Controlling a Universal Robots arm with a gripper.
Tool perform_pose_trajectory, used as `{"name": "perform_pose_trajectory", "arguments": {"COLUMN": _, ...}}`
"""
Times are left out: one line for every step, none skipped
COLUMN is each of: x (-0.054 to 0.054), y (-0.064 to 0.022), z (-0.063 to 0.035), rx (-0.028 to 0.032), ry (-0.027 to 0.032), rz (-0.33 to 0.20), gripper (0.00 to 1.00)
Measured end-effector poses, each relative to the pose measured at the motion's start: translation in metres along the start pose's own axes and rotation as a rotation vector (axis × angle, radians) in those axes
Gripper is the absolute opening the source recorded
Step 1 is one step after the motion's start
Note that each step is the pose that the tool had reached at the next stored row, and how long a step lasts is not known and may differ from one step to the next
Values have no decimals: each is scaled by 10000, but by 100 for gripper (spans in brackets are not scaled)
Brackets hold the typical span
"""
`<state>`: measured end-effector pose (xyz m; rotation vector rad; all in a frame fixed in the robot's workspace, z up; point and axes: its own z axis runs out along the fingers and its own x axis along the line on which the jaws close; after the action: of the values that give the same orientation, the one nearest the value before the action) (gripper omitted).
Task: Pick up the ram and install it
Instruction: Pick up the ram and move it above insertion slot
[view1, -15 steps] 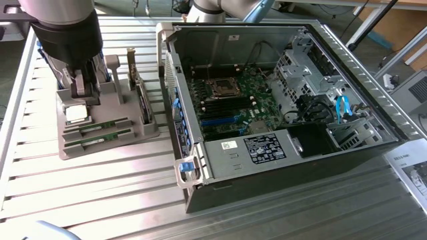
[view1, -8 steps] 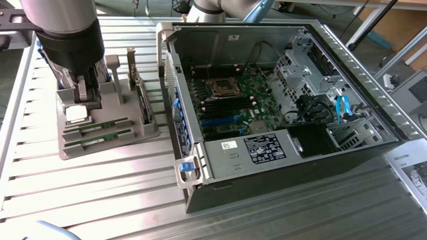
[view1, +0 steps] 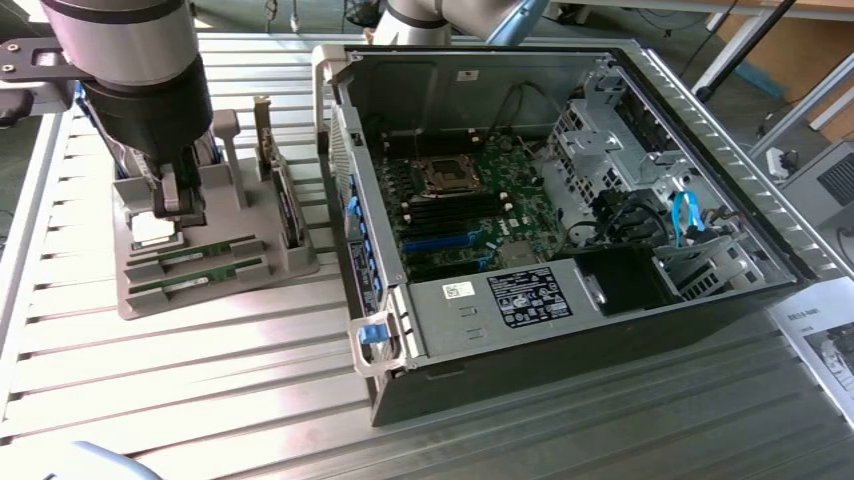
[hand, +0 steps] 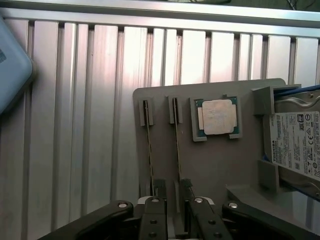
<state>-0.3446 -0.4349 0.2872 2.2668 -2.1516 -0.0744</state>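
Two ram sticks stand on edge in slots of a grey holder (view1: 267, 268) on the exterior view's left: one ram (view1: 203, 253) and a second ram (view1: 198, 281) beside it. In the wrist view they show as thin green strips, one ram (hand: 177, 145) running toward the gap between my fingers, the other ram (hand: 149, 145) beside it. My gripper (view1: 176, 212) hangs just above the holder, open, with nothing between its fingers (hand: 152, 220). The open computer case (view1: 747, 215) shows its motherboard (view1: 461, 200).
A square silver processor (hand: 217, 116) sits in a pocket of the holder (hand: 210, 170), next to a labelled hard drive (hand: 296, 145). A pale blue-grey object (hand: 11, 65) lies on the ribbed metal table (view1: 200, 380). Papers (view1: 827, 350) lie at the exterior view's right.
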Motion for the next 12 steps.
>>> {"name": "perform_pose_trajectory", "arguments": {"x": 0, "y": -1, "z": 16, "rx": -1, "ry": 0, "rz": 0, "gripper": 25}}
{"name": "perform_pose_trajectory", "arguments": {"x": 1, "y": -2, "z": 38, "rx": -2, "ry": 1, "rz": 0, "gripper": 25}}
{"name": "perform_pose_trajectory", "arguments": {"x": 1, "y": -2, "z": 55, "rx": -2, "ry": 1, "rz": 0, "gripper": 25}}
{"name": "perform_pose_trajectory", "arguments": {"x": 2, "y": -3, "z": 81, "rx": -2, "ry": 1, "rz": 0, "gripper": 25}}
{"name": "perform_pose_trajectory", "arguments": {"x": 2, "y": -4, "z": 98, "rx": -1, "ry": 1, "rz": 0, "gripper": 25}}
{"name": "perform_pose_trajectory", "arguments": {"x": 3, "y": -5, "z": 115, "rx": -1, "ry": 0, "rz": 0, "gripper": 25}}
{"name": "perform_pose_trajectory", "arguments": {"x": 4, "y": -7, "z": 149, "rx": 0, "ry": 1, "rz": 0, "gripper": 25}}
{"name": "perform_pose_trajectory", "arguments": {"x": 4, "y": -8, "z": 177, "rx": -1, "ry": 1, "rz": 0, "gripper": 25}}
{"name": "perform_pose_trajectory", "arguments": {"x": 5, "y": -9, "z": 204, "rx": -1, "ry": 1, "rz": 0, "gripper": 25}}
{"name": "perform_pose_trajectory", "arguments": {"x": 5, "y": -10, "z": 225, "rx": -1, "ry": 0, "rz": 0, "gripper": 25}}
{"name": "perform_pose_trajectory", "arguments": {"x": 6, "y": -11, "z": 240, "rx": -1, "ry": 0, "rz": 0, "gripper": 25}}
{"name": "perform_pose_trajectory", "arguments": {"x": 6, "y": -11, "z": 255, "rx": -1, "ry": 0, "rz": 0, "gripper": 25}}
